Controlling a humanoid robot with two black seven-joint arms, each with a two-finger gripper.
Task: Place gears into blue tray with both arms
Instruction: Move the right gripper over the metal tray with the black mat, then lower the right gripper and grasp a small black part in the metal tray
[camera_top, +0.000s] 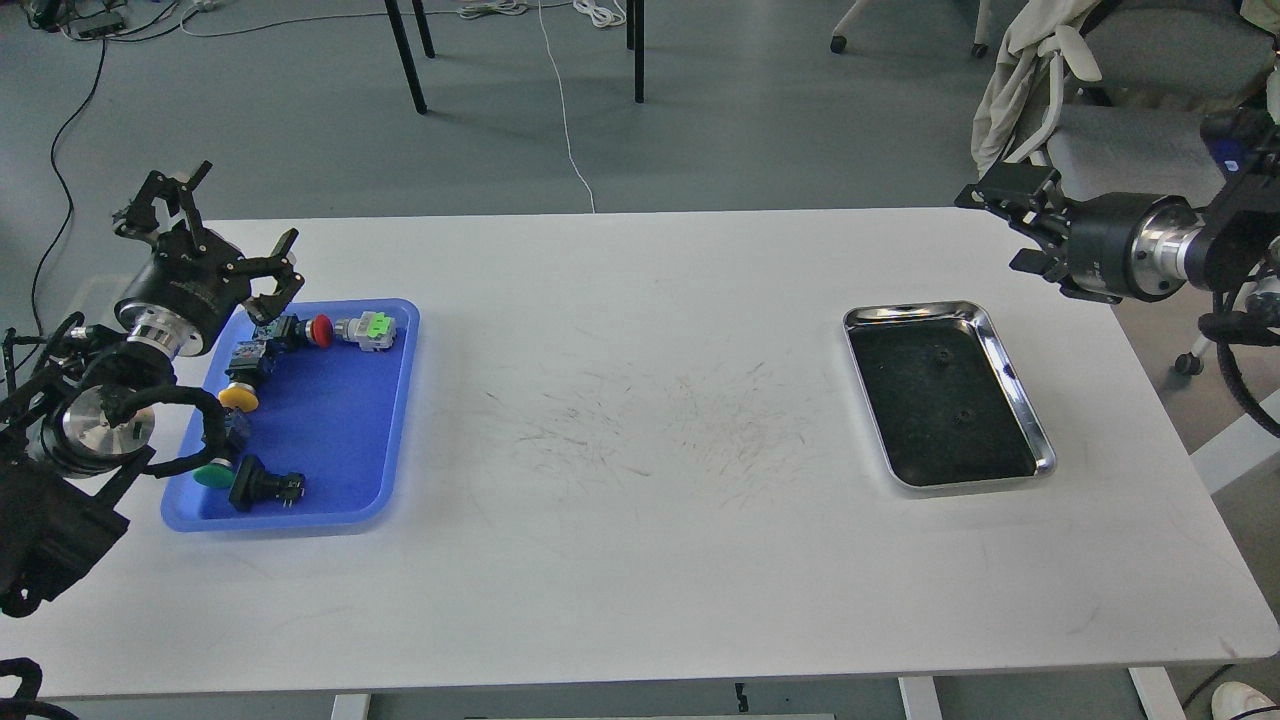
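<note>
So on the far left the left gripper (215, 235) hangs with its claws spread wide and nothing in them, hovering over the back corner of the blue tray (385, 420). Right under and just in front of that claw the tray is already holding a bunch of push-button switches (355, 330), red, green and yellow caps, which crowd the side closest to the arm, so the free floor is the half farther out from the claw. The middle of the white table (640, 420) is just scuffed. Well off to the right sits the steel tray (1005, 335) with a black lining, and it looks empty: I can make out two small dark rings, one behind the other, but they're just marks in the lining. The right gripper (1005, 225) is parked above and beyond that tray's back corner, pointing inward; it's dark, but I can tell its fingers are apart.
</note>
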